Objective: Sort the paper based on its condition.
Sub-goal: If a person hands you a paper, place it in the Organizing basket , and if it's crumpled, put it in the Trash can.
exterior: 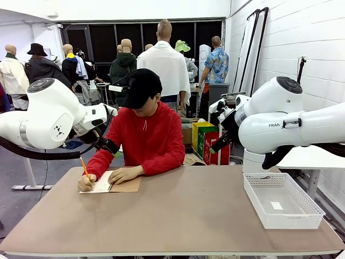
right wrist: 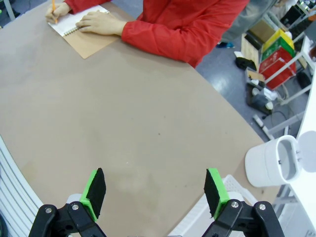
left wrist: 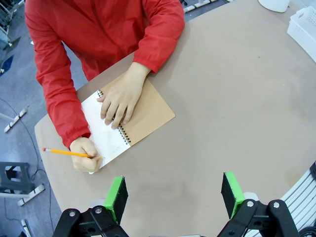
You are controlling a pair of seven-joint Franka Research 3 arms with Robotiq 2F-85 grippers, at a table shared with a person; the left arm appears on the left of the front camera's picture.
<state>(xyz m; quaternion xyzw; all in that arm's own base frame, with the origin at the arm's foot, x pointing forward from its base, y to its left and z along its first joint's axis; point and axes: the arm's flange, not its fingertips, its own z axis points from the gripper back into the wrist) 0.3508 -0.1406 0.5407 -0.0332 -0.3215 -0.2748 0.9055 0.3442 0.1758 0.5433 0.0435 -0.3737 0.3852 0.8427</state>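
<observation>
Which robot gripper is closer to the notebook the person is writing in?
The left gripper. It hangs open just short of the notebook; the right gripper, also open, is far across the table from it.

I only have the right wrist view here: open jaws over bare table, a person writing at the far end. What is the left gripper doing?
Observer: The left gripper is open too, held above the table and looking down at the notebook.
Operator: Is there a basket anywhere?
Observer: Yes, the front view shows a white mesh basket at the table's right end.
Operator: Anything in it?
Observer: Just a small white patch on its floor; I cannot tell whether it is a label or paper.
</observation>
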